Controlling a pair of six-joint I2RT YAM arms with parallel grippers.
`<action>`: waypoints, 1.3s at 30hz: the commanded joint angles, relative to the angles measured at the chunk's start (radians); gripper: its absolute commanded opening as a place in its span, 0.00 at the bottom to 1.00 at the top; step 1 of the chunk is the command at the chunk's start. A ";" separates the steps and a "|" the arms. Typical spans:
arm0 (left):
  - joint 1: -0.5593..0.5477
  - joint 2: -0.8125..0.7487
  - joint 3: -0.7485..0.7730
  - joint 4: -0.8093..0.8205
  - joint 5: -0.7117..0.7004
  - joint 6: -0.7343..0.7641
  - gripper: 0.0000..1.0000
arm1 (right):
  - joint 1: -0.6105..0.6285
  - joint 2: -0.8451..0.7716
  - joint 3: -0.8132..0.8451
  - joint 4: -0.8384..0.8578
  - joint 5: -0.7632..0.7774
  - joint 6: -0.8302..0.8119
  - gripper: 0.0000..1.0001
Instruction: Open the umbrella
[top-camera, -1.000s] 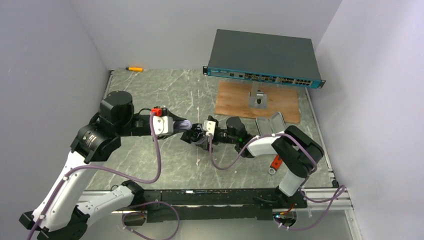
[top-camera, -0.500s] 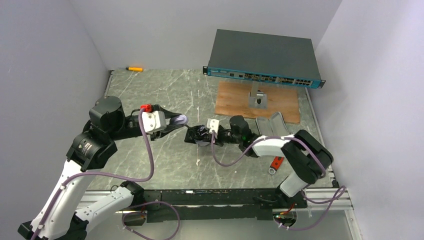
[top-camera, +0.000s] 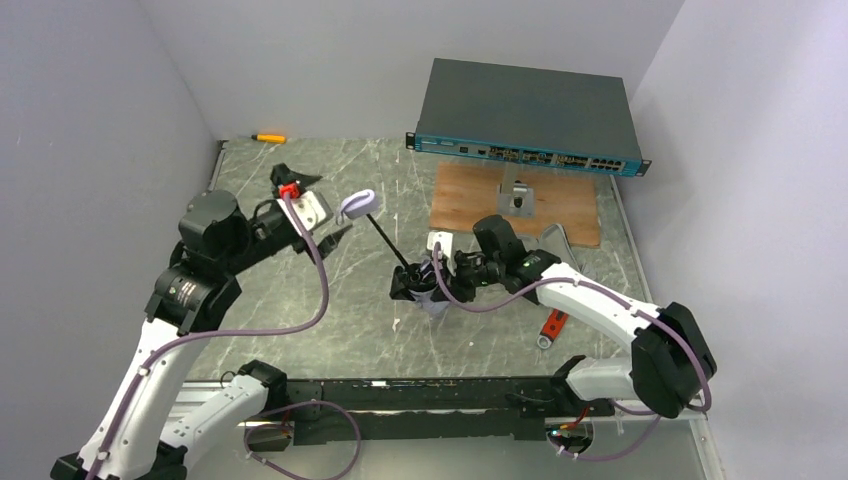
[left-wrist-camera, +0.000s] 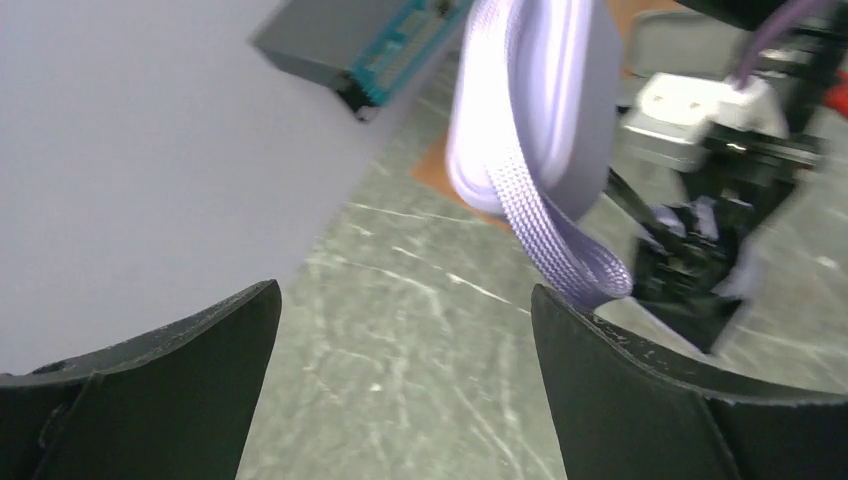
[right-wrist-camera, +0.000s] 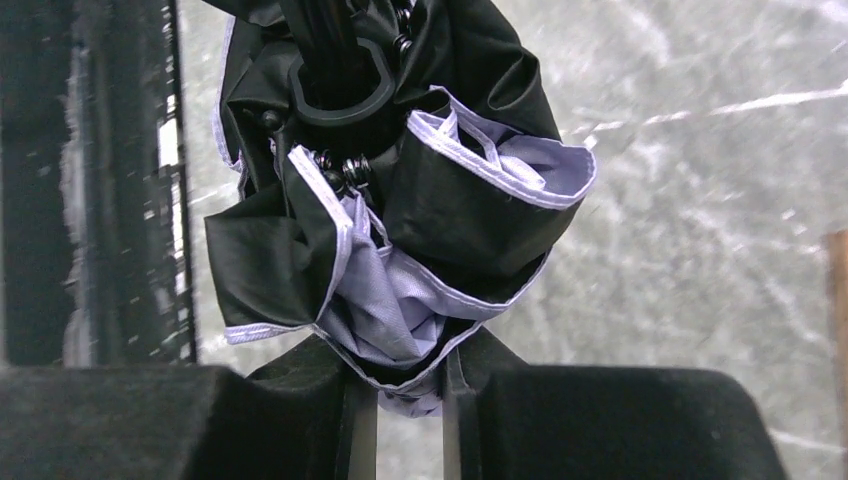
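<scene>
Nearest me, the right gripper (right-wrist-camera: 405, 352) is pinching the bunched canopy (right-wrist-camera: 450, 200) of the umbrella (top-camera: 420, 285) between its drawn-in fingers. Black folds with silvery-white edging are spilling out just above the fingertips, low over the marble table (top-camera: 480, 345). From that bundle the thin black shaft (top-camera: 388, 238) is slanting up and away toward the left gripper (left-wrist-camera: 405, 300), whose fingers are standing wide apart, gripping nothing. The pale handle (left-wrist-camera: 545, 90) with its woven strap (left-wrist-camera: 560, 240) is hanging just ahead of those fingertips, not between them. Beyond the right gripper a wooden board (top-camera: 470, 200) is lying flat, and farther back still a dark grey box (top-camera: 530, 105) with a teal front is sitting by the wall.
</scene>
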 joint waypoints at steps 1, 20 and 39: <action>0.032 -0.033 0.014 0.251 -0.211 0.043 1.00 | -0.026 -0.020 0.088 -0.248 -0.097 0.051 0.00; 0.124 -0.091 -0.236 0.268 0.521 -0.599 0.95 | -0.098 -0.095 0.293 0.022 -0.252 0.610 0.00; 0.055 0.162 -0.236 0.663 0.575 -0.914 0.69 | 0.062 0.039 0.481 0.031 -0.246 0.583 0.00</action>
